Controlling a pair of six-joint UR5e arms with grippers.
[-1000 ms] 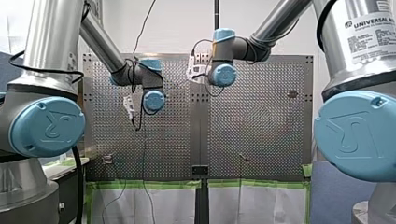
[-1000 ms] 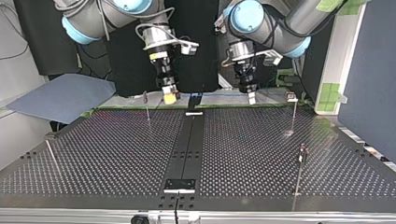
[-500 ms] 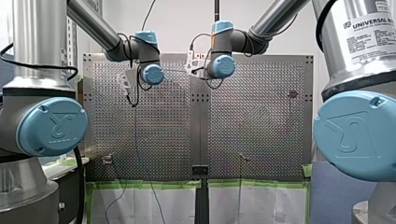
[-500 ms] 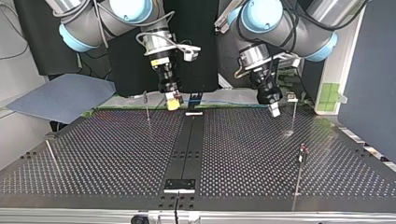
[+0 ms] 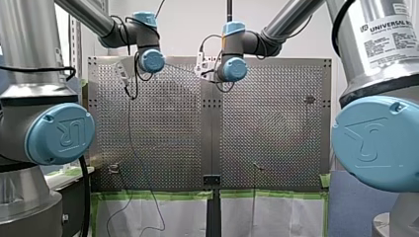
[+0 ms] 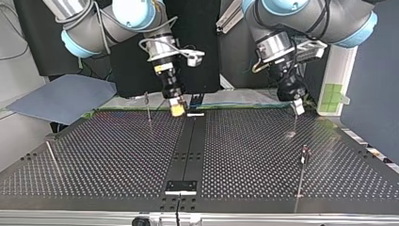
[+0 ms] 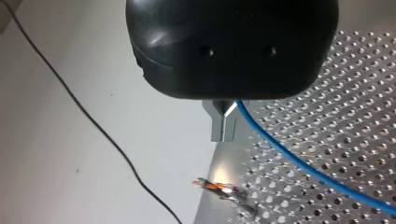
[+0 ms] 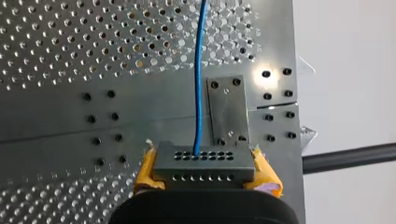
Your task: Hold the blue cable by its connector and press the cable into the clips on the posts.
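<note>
My right gripper point(image 8: 205, 171) pinches the grey drilled metal connector point(image 8: 204, 162), my left gripper point(image 7: 223, 133) is closed on the thin blue cable point(image 7: 299, 164) — keep it taut, lowering onto the small orange clip point(image 7: 217, 187) ahead.

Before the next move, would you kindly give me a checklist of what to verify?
1. Grey connector held between the yellow pads of the right hand: ok.
2. Grip of left hand on blue cable: ok, shut on it.
3. Slack between the hands: ok, the cable runs straight in the front view.
4. Seating in the clip ahead of the left hand: not ok, the cable passes beside it.
5. Alignment with the nearest post: cannot tell.
</note>
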